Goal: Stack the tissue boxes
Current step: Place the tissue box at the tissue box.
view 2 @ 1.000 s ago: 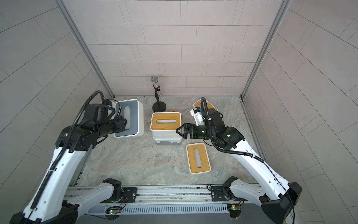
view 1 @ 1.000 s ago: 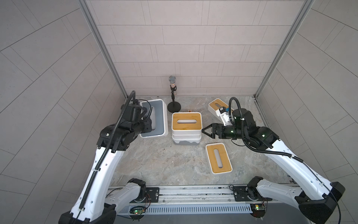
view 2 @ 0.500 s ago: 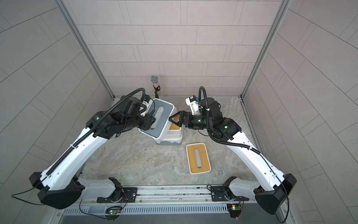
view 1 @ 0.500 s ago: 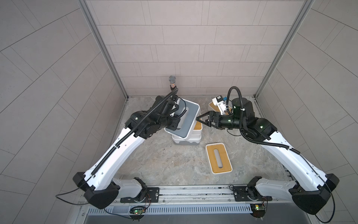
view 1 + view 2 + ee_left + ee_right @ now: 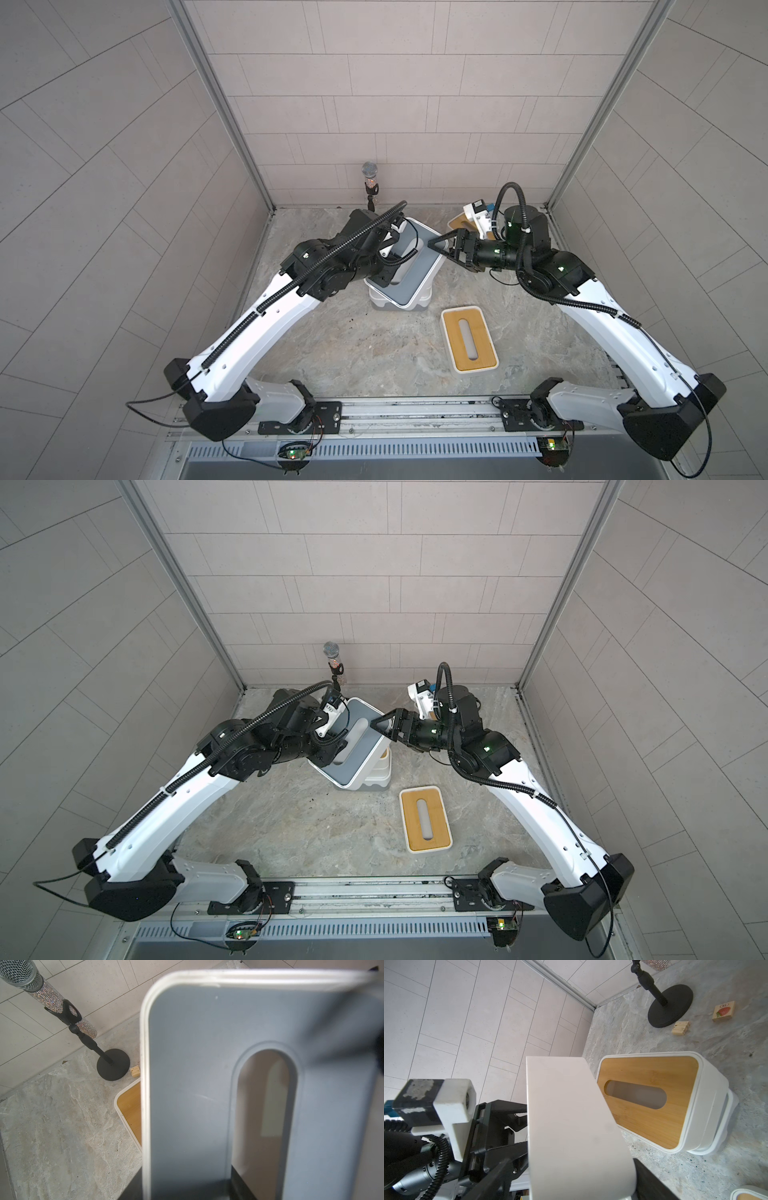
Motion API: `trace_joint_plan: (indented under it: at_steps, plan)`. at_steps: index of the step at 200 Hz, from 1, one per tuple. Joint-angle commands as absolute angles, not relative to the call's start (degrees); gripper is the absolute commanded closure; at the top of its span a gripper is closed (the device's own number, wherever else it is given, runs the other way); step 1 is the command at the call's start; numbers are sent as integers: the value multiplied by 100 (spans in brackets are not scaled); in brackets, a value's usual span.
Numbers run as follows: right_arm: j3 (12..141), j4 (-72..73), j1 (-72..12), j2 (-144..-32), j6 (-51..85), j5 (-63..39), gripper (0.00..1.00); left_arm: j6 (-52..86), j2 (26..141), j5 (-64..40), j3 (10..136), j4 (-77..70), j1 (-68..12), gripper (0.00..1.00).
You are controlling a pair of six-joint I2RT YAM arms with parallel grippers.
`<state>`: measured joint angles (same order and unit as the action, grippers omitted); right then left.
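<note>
A grey-lidded tissue box [image 5: 415,266] [image 5: 361,746] hangs tilted over a stack of two tissue boxes. The upper one has a bamboo lid [image 5: 654,1093] and the lower one is white [image 5: 415,302]. My left gripper [image 5: 392,270] [image 5: 187,1186] is shut on the grey lid, one finger in its slot and one outside the rim. My right gripper [image 5: 439,250] [image 5: 581,1159] is open at the box's far end, not yet holding it. A bamboo-lidded tissue box [image 5: 469,340] lies flat at front right. Another [image 5: 459,220] sits at back right, mostly hidden by my right arm.
A microphone on a round black stand [image 5: 370,183] [image 5: 113,1067] stands at the back centre. Beside its base lie a small wooden cube [image 5: 681,1027] and a strawberry-printed block [image 5: 723,1011]. Tiled walls close in the left, back and right sides.
My left arm lifted the grey-lidded box from the left side and carried it over the central stack. My right gripper rose to the box's far end and is still open there.
</note>
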<state>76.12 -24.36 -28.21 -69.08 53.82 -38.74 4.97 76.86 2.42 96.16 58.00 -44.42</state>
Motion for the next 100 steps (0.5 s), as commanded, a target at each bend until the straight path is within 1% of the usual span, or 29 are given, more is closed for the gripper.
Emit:
trace_joint_plan:
  at_steps: [1, 66, 100]
  plan:
    - [7503, -2030, -2804, -6899, 5503, -4073, 16, 374, 7603, 127, 9812, 5514, -4483, 81]
    - [7106, -1463, -2693, -6915, 5579, -4410, 25, 369, 7615, -123, 9738, 5397, -4500, 81]
    - [6996, -1166, -2637, -6792, 5702, -4452, 35, 334, 7609, -8, 9720, 5397, -4512, 81]
